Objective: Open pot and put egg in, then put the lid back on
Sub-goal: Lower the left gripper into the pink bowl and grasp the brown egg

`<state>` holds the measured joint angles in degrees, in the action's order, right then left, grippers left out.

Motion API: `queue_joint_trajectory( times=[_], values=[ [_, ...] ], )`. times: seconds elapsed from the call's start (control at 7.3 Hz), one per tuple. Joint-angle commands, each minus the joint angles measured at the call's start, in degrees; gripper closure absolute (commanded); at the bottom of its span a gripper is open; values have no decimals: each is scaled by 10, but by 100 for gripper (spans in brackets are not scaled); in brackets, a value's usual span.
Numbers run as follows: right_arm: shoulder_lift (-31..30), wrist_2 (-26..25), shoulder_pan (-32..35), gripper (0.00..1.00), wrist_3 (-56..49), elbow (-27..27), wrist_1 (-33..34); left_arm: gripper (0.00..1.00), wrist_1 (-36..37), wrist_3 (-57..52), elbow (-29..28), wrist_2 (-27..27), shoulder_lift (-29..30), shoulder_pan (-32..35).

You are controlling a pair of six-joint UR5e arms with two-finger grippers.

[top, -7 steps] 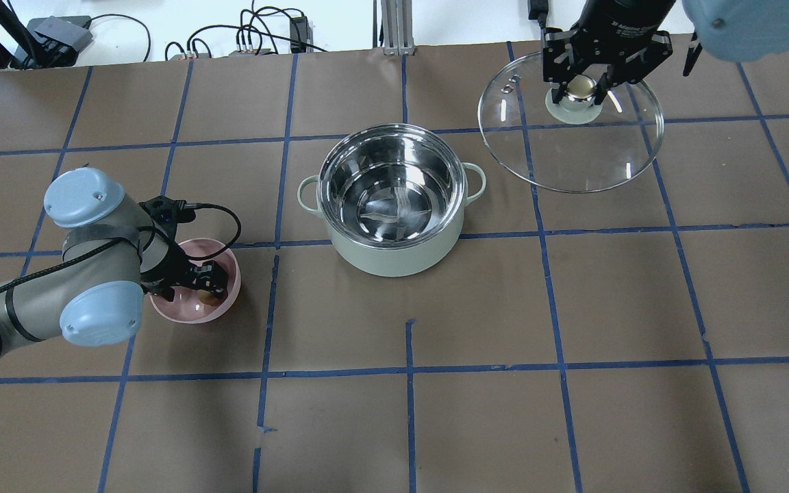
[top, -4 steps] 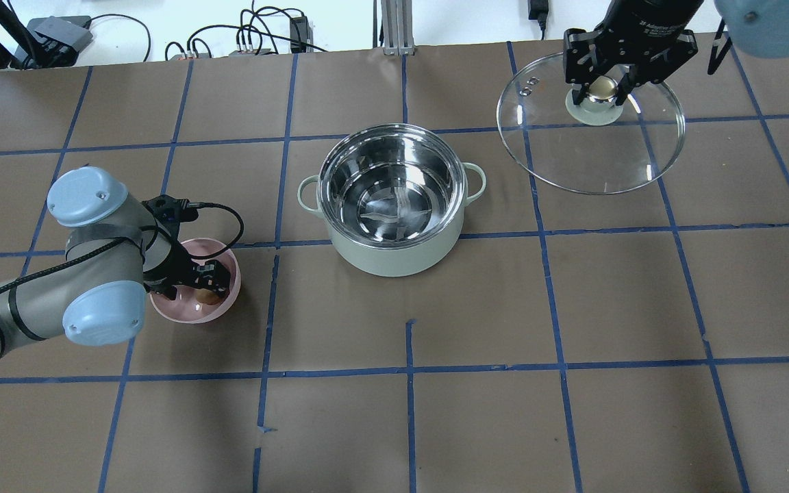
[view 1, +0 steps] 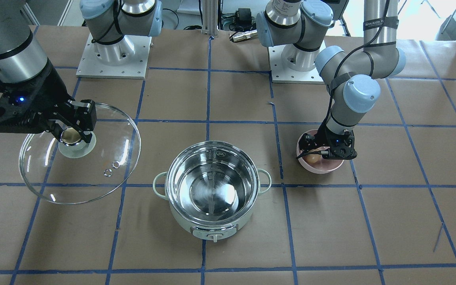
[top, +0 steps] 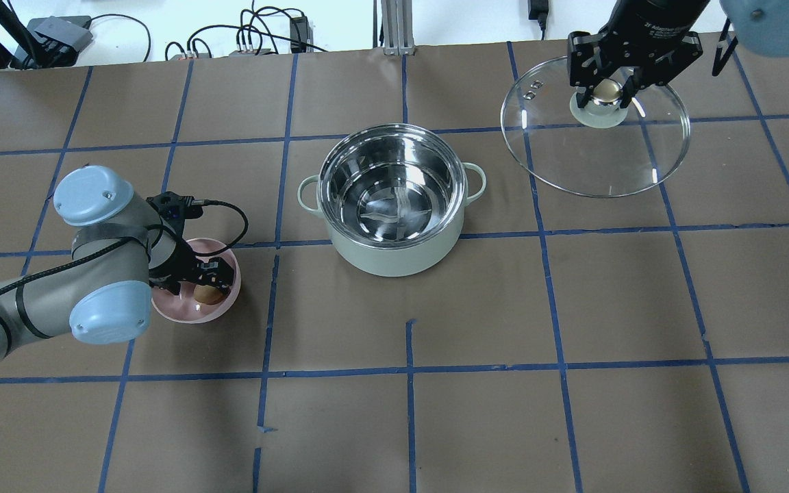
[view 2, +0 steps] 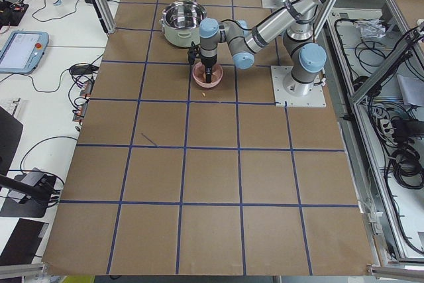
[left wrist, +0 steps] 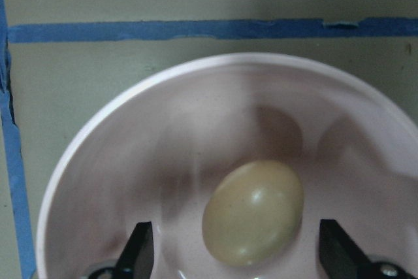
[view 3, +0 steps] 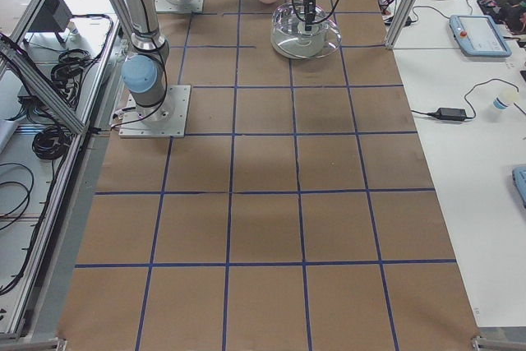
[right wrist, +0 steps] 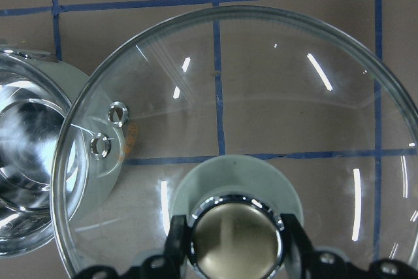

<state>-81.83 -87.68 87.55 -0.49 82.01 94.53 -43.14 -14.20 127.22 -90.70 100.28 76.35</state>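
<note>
The mint-green pot (top: 394, 257) stands open at the table's middle, its steel interior empty; it also shows in the front view (view 1: 212, 229). My right gripper (top: 607, 89) is shut on the knob (right wrist: 235, 243) of the glass lid (top: 596, 161) and holds it to the right of the pot, beyond it. The tan egg (left wrist: 253, 220) lies in a pink bowl (top: 192, 313) left of the pot. My left gripper (left wrist: 235, 256) is down in the bowl, open, with one finger on each side of the egg and clear of it.
Brown paper with a blue tape grid covers the table (top: 477, 383). Cables and power boxes (top: 59, 31) lie beyond the far edge. Both arm bases (view 1: 113, 55) stand on plates at the robot's side. The left arm's wrist (top: 103, 311) hangs beside the bowl.
My right gripper has carried the lid farther right, away from the pot. My left gripper has shifted slightly in the bowl, so more of the egg shows.
</note>
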Motion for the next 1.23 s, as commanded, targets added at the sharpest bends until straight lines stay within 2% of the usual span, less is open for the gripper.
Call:
queue_joint_trajectory(
  times=[0.0, 0.41, 0.55, 0.82, 1.1],
  values=[
    [0, 1, 0, 68, -4, 0, 0, 11, 3, 0, 1, 0, 8, 0],
    [-4, 0, -13, 67, -18, 0, -2, 12, 3, 1, 0, 1, 15, -1],
    [-4, -1, -22, 67, -38, 0, -5, 16, 3, 0, 0, 1, 15, -1],
    [-11, 2, -26, 67, -41, 9, -6, 47, 3, 0, -2, 4, 14, -1],
    [-16, 5, -26, 67, -41, 15, -5, 71, 3, 1, -2, 4, 14, -1]
  ],
)
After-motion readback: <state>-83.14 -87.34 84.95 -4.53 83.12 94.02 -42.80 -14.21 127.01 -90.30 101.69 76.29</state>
